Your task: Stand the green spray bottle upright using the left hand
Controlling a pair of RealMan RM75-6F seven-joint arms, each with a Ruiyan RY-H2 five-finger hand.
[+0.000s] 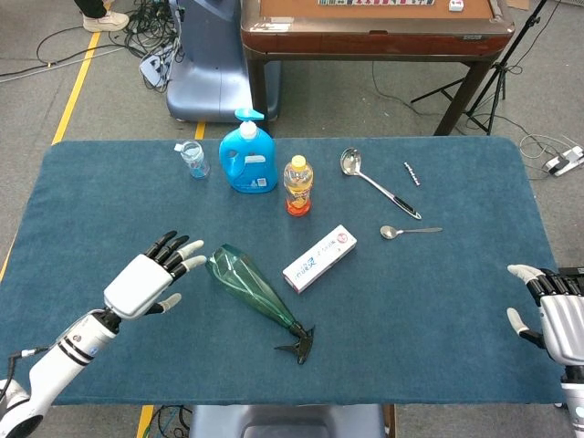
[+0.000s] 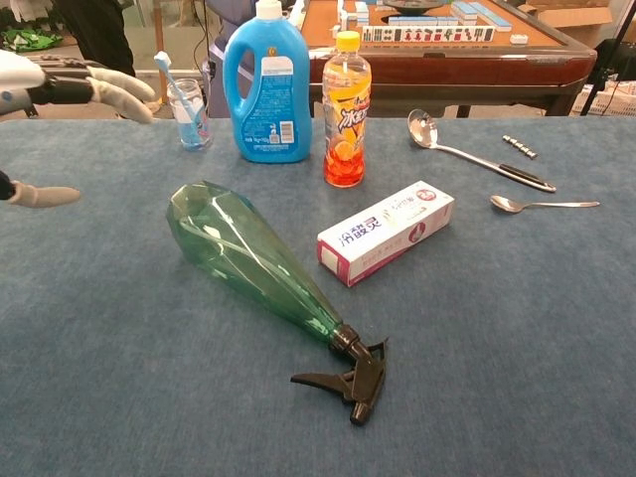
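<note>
we see our left hand (image 1: 149,279) at the lower left of the head view, fingers spread wide and holding nothing, its fingertips (image 1: 193,263) just beside the wide base of the green spray bottle (image 1: 253,287) without touching it. our right hand (image 1: 552,313) sits at the lower right table edge, fingers apart, empty. the bottle lies on its side in the middle of the blue table (image 1: 438,301), black trigger head toward the bottom of the frame, bare cloth around it below and left. behind it we count one blue detergent jug (image 1: 248,158), one orange drink bottle (image 1: 297,185), one small cup (image 1: 193,159), one toothpaste box (image 1: 319,258), one ladle (image 1: 376,181) and one spoon (image 1: 409,232).
</note>
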